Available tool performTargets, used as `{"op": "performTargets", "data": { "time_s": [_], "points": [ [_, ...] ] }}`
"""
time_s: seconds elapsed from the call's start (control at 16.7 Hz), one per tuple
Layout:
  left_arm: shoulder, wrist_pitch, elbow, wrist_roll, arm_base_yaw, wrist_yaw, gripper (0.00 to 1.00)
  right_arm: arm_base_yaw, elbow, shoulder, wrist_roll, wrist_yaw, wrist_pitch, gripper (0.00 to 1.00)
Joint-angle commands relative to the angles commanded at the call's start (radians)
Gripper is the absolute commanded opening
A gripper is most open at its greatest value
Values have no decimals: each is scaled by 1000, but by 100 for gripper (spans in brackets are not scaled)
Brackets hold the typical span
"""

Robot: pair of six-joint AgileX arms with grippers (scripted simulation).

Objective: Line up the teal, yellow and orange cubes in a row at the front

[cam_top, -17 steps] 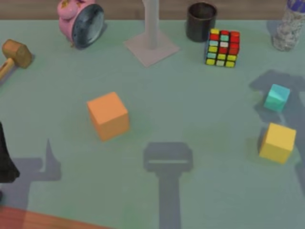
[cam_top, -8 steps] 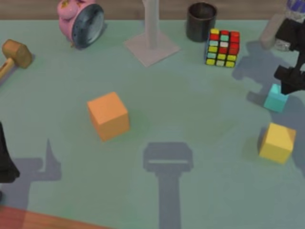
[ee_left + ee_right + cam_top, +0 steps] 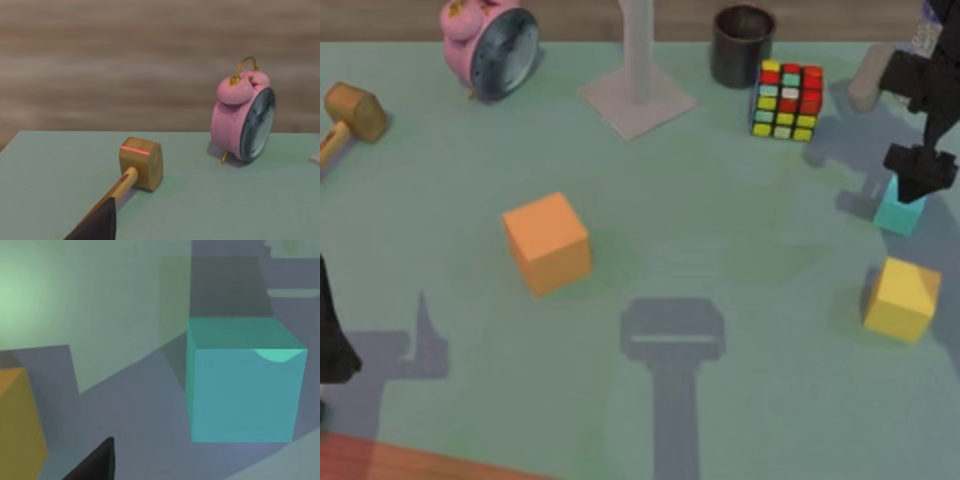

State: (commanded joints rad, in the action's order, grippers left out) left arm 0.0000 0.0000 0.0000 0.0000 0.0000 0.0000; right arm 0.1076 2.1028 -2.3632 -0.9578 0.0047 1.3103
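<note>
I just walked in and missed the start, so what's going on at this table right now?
The right arm's claw hangs just above the small matte teal cube near the table's right edge, which sits on the table ungrasped. The mid-sized matte yellow cube sits nearby toward the front, and the large matte orange cube left of centre. The left claw is parked at the left edge.

1. Teal cube [image 3: 898, 214] at 3 o'clock, top half covered by right gripper [image 3: 917, 172]; finger spacing impossible to read.
2. Yellow cube [image 3: 17, 422] cut by right wrist view's edge, only one corner showing.
3. Left arm [image 3: 332, 335] at 9 o'clock, clipped by top view's edge; gripper out of sight.
4. Hammer [image 3: 350, 117] at 10 o'clock, handle cut off.
5. Bottle [image 3: 928, 28] at 2 o'clock, largely hidden behind right arm.
</note>
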Motion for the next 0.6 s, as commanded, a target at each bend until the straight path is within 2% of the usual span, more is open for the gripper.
{"op": "performTargets", "data": {
  "time_s": [0.3,0.6],
  "points": [
    [0,0,0,0,0,0,100,-2,-38,-8,-1,0,-42,100],
    [0,0,0,0,0,0,100,1,-184,-57,2,1,-250,100]
  ]
}}
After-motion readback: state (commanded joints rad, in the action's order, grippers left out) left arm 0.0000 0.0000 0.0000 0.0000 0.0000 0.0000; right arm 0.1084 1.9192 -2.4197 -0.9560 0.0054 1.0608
